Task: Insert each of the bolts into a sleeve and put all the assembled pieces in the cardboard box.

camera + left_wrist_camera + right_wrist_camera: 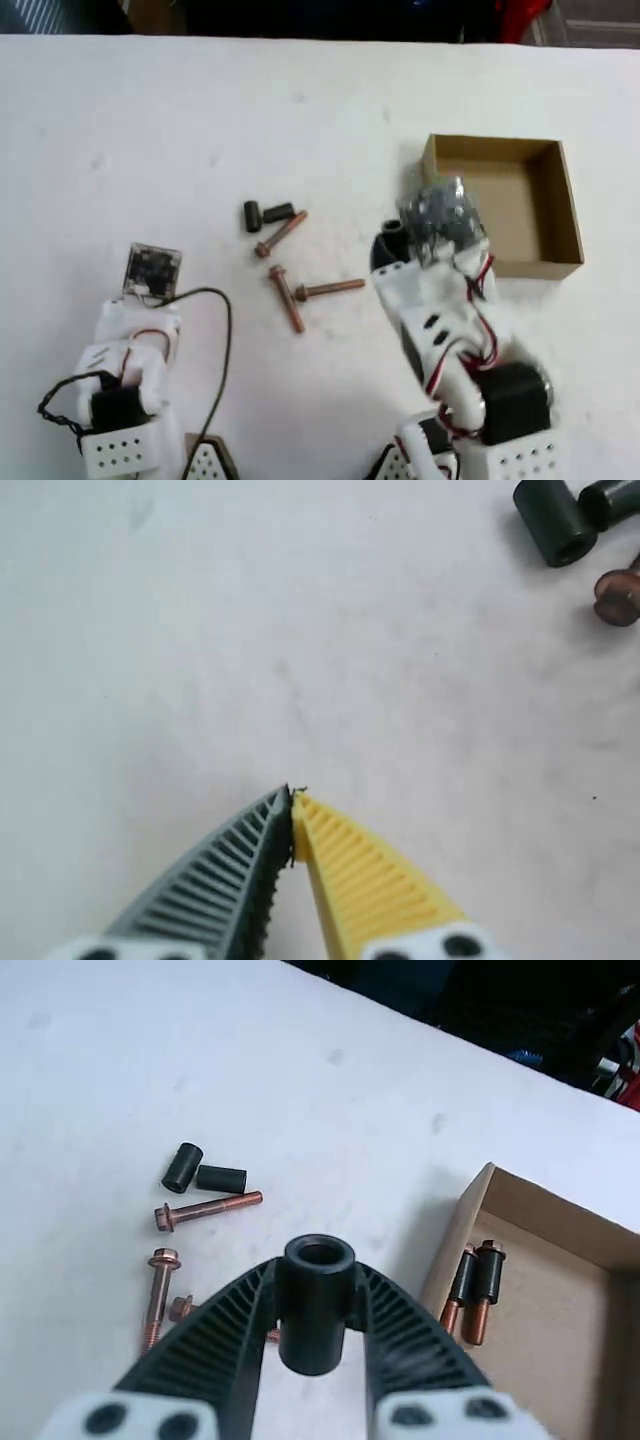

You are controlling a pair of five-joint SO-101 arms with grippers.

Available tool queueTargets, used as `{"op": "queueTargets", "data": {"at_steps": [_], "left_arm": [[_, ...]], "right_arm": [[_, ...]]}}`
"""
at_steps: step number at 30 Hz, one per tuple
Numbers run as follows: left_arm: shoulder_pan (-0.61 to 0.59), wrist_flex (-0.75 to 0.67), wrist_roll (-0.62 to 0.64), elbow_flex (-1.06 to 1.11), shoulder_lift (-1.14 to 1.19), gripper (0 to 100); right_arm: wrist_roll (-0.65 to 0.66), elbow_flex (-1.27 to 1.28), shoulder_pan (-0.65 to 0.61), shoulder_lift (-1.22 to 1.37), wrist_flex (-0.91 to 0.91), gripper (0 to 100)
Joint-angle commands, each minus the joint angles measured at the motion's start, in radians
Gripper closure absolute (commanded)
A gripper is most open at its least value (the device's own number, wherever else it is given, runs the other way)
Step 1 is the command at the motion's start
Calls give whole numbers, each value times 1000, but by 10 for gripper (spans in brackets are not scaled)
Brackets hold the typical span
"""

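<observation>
The white worktop [120, 120] is carrying every part. The open brown cardboard box [535, 267] is standing just beside the right hand [318, 1305], on its outer side, and is already holding two assembled pieces [475, 1290].

The right hand is grasping a black cylindrical sleeve [318, 1255], with the bore facing the wrist camera. The left hand [292, 805] is clenched on nothing, its tips touching, and is pointing at bare worktop.

Three loose copper-coloured flanged bolts [286, 298] are lying between the two hands. Two loose black sleeves [252, 216] are lying side by side just beyond them.

Judgement: the insertion step for a third piece is in hand. The sleeve is being presented, but no bolt is gripped yet. The next move is calling for the left hand to release its clench, take the nearest bolt and line its shank up with the open bore.

The right wrist view is revealing the assembled pieces inside the box, while in the high view the right arm is covering that corner. The high view is giving the spacing between both hands. The left wrist view is showing one loose sleeve's bore end-on.
</observation>
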Motion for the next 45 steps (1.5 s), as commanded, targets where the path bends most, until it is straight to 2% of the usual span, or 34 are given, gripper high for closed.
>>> {"op": "queueTargets", "data": {"at_steps": [1, 9, 14, 21, 30, 34, 39, 45], "left_arm": [[-1, -29, -40, -6, -10, 979], [10, 28, -68, -91, -10, 979], [131, 147, -180, -176, -7, 980], [232, 155, -267, -221, -4, 980], [263, 163, -273, -238, -2, 980], [291, 273, -272, -384, -2, 980], [302, 290, -275, -457, 36, 980], [303, 264, -310, -577, 257, 980]], "right_arm": [[20, 117, 61, -117, -102, 981], [17, 298, 93, -165, -225, 981], [17, 374, 94, -165, -278, 981], [15, 454, 156, -165, -344, 981], [-63, 505, 159, -165, -381, 981], [-63, 537, 156, -177, -384, 981], [-80, 605, 154, -337, -381, 981], [-77, 704, 151, -565, -367, 981]]}}
